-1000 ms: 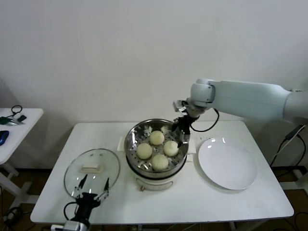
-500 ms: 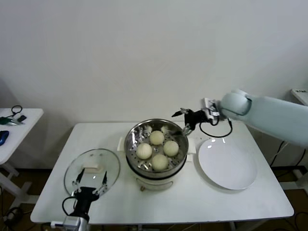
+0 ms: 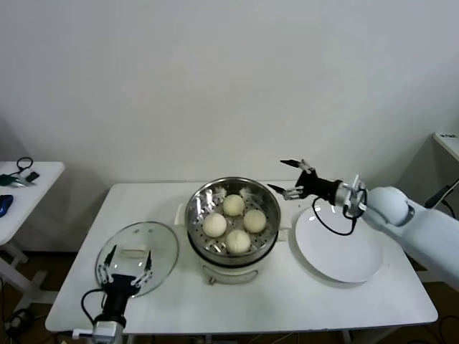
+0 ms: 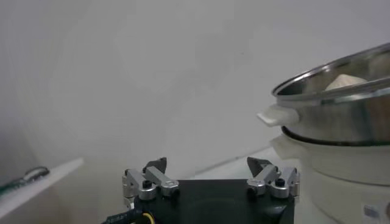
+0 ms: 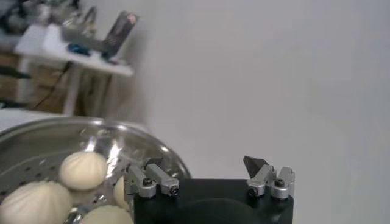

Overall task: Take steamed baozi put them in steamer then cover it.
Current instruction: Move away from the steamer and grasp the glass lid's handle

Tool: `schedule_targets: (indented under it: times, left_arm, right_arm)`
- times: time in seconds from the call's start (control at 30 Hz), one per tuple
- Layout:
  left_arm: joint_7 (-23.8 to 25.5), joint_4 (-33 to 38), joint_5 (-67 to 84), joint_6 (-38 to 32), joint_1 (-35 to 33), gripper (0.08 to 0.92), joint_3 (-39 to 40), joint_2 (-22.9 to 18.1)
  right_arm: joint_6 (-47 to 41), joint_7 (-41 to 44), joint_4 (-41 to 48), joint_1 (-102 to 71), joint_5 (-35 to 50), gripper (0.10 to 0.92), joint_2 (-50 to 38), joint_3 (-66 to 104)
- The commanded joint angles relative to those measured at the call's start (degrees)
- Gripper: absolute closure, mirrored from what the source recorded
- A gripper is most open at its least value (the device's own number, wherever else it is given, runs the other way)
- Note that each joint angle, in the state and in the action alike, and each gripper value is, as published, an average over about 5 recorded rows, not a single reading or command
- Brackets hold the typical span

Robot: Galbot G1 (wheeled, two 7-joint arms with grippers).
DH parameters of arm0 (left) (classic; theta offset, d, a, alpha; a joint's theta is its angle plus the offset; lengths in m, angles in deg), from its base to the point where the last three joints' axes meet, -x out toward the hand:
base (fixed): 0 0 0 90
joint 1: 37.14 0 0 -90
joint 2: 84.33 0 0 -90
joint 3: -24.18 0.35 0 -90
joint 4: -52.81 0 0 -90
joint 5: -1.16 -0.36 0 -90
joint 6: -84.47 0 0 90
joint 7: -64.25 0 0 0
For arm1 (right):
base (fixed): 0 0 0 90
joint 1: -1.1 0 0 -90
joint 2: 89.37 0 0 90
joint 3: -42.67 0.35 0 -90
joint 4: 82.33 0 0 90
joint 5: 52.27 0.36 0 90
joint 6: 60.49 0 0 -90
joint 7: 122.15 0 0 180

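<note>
**Right gripper spread beside a steamer holding four buns**

Right gripper (image 3: 292, 178) hangs in the head view with its fingers spread apart and nothing between them, just beside the right rim of the steamer (image 3: 233, 251) and above the far edge of the white plate (image 3: 338, 245). Inside the pot four steamed baozi (image 3: 234, 223) sit close together on the perforated tray. Near the table's front left corner the left gripper (image 3: 125, 265) is also spread wide and empty, over the near edge of the glass lid (image 3: 138, 245), which lies flat on the white table (image 3: 287, 301) well left of the pot.

From the left wrist, the left gripper (image 4: 210, 175) shows its two fingertips far apart, holding nothing; the steamer (image 4: 341, 115) rises beside it, cream base and side handle below the steel wall, with one bun's top just showing over the rim.

From the right wrist, the right gripper (image 5: 209, 173) has its fingertips well separated and bare, and beyond them the steamer (image 5: 152, 152) holds the steamed baozi (image 5: 83, 169) on its tray
</note>
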Motion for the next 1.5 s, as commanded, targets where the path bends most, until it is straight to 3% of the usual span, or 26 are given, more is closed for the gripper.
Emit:
schedule_targets:
  times: [0.03,0.4,0.73,1.03,1.5]
  left_arm:
    - [0.44,2.45,-14.88,2.5,-0.51,0.177,-1.39,0.04]
    - [1.05,4.0,-51.75,4.4,0.44,0.177,-2.84,0.7]
    - [2.18,-4.6,-76.27,2.74,5.62,0.177,-0.26,3.75]
    - [4.66,-12.91,-79.97,1.3,10.9,0.177,0.45,5.9]
    - [-0.88,-22.55,-78.19,2.51,16.61,0.177,0.13,4.26]
  right_arm:
    - [0.96,-5.7,-4.42,-38.85,-3.45,0.203,4.41,40.81]
    - [-5.25,-4.39,-7.95,-57.98,-11.53,0.203,21.84,62.09]
    - [-3.72,-2.08,-8.8,-67.9,-12.43,0.203,27.36,67.46]
    - [-4.03,-2.26,-9.72,-68.17,-14.3,0.203,30.23,66.35]
    - [-5.2,-4.0,-7.65,-63.25,-15.56,0.203,30.89,63.81]
